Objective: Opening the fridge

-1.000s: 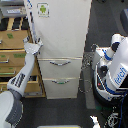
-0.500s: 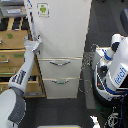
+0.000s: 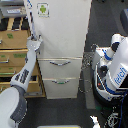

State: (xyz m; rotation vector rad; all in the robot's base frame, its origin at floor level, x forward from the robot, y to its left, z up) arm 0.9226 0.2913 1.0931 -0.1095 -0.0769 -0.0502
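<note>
The tall off-white fridge (image 3: 62, 35) fills the middle of the exterior view. A green-logo sticker (image 3: 43, 9) marks its large upper door, and below are two drawers with curved silver handles (image 3: 60, 63). My arm rises from the lower left corner. Its gripper (image 3: 34, 43) is at the left edge of the upper door, near the door's bottom corner and touching or very close to it. The fingers are too small and blurred to show how they stand. A narrow white strip along the door's left edge (image 3: 31, 20) runs up from the gripper.
A tan wooden drawer cabinet (image 3: 12, 47) stands directly left of the fridge, just behind my arm. On the exterior view's right, a white robot body with cables (image 3: 116, 70) stands on the dark floor (image 3: 75, 112).
The gripper has shifted slightly up along the door's left edge, and the forearm has swung a little. The fridge door looks about the same.
</note>
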